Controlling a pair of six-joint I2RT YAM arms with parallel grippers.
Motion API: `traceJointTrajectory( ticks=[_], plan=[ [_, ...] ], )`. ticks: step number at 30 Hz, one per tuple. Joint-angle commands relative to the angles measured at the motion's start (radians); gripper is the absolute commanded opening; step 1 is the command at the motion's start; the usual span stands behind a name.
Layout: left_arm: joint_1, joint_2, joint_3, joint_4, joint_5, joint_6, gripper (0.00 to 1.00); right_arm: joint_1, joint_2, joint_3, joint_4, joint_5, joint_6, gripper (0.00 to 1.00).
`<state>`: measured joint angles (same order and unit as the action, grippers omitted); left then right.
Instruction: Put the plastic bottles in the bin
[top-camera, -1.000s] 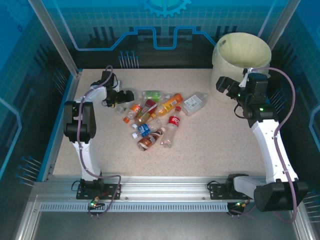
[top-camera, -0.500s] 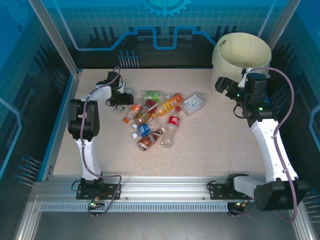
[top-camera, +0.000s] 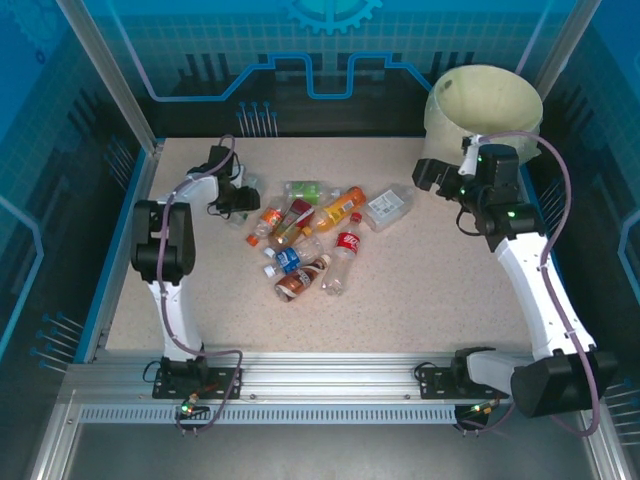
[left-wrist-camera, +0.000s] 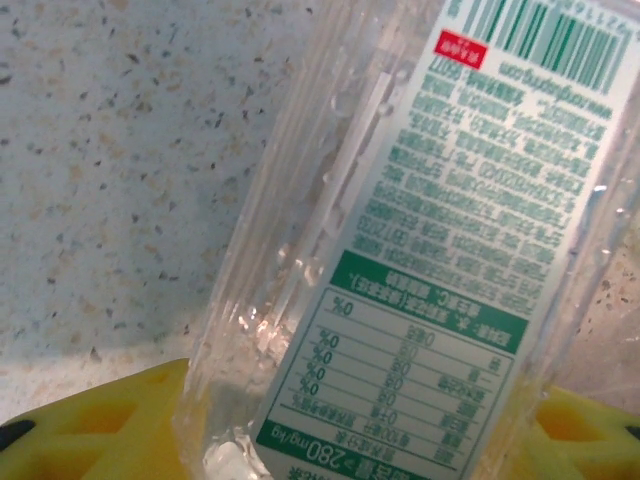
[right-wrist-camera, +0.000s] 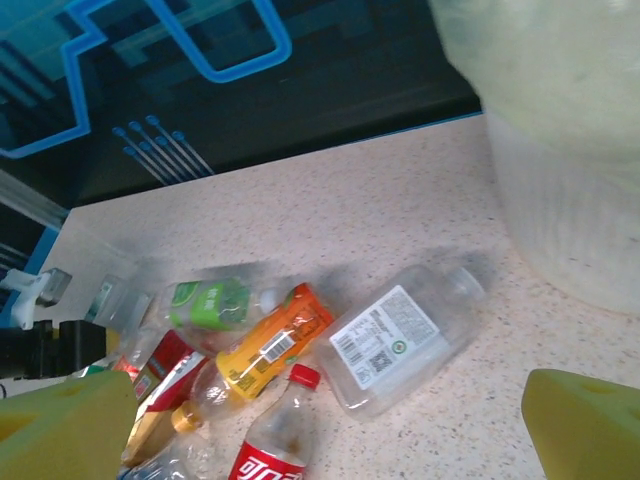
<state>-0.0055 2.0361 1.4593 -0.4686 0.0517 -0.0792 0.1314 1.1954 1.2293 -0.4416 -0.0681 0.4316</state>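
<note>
Left jaws, at the upper left of the heap in the top view, are clamped on a clear bottle (left-wrist-camera: 420, 230); yellow pads (left-wrist-camera: 90, 420) press its two sides at the bottom of the left wrist frame. Its white label has green print that is upside down to the camera. The figure "280" is legible at the lower edge, with a column of "%0" marks above it, a barcode at upper right and a small red patch beside that. The rest is too fine to read. Right jaws stand wide open with nothing between them, pads (right-wrist-camera: 60, 420) at the two lower corners of the right wrist frame. That view shows a red-capped bottle (right-wrist-camera: 270, 455) with white Coca-Cola script on a red label. It also shows a flat clear bottle (right-wrist-camera: 395, 340) with a white label bearing a QR code and barcode, an orange-labelled bottle (right-wrist-camera: 275, 340) with a barcode, and a green-labelled bottle (right-wrist-camera: 210, 303). The plastic bottles (top-camera: 310, 235) lie bunched left of centre on the bench (top-camera: 430, 290). The bin (top-camera: 485, 100) sits at the upper right corner, hard by the back wall, a short gap from the heap. The bench is bare along its near strip and right of the heap. A blue rail (top-camera: 115, 260) bounds the left edge and an aluminium rail (top-camera: 330, 375) the near edge.
</note>
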Motion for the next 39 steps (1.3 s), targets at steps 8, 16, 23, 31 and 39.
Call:
traceJointTrajectory(
  ticks=[8,16,23,31,39],
  plan=[
    [-0.050,-0.407,-0.240,0.246,0.017,-0.098,0.44,0.136,-0.001,-0.041,0.184,-0.078,0.020,1.00],
    [-0.294,-0.634,-0.347,0.306,-0.056,-0.033,0.45,0.167,0.065,0.031,0.162,-0.233,0.055,1.00],
    [-0.477,-0.704,-0.337,0.314,-0.130,0.042,0.44,0.227,0.155,0.137,0.101,-0.428,0.028,1.00],
    [-0.595,-0.714,-0.318,0.360,-0.182,0.136,0.44,0.304,0.218,0.171,0.149,-0.507,-0.004,1.00],
    [-0.626,-0.741,-0.357,0.445,-0.149,0.135,0.44,0.329,0.272,0.181,0.121,-0.326,0.059,1.00]
  ],
)
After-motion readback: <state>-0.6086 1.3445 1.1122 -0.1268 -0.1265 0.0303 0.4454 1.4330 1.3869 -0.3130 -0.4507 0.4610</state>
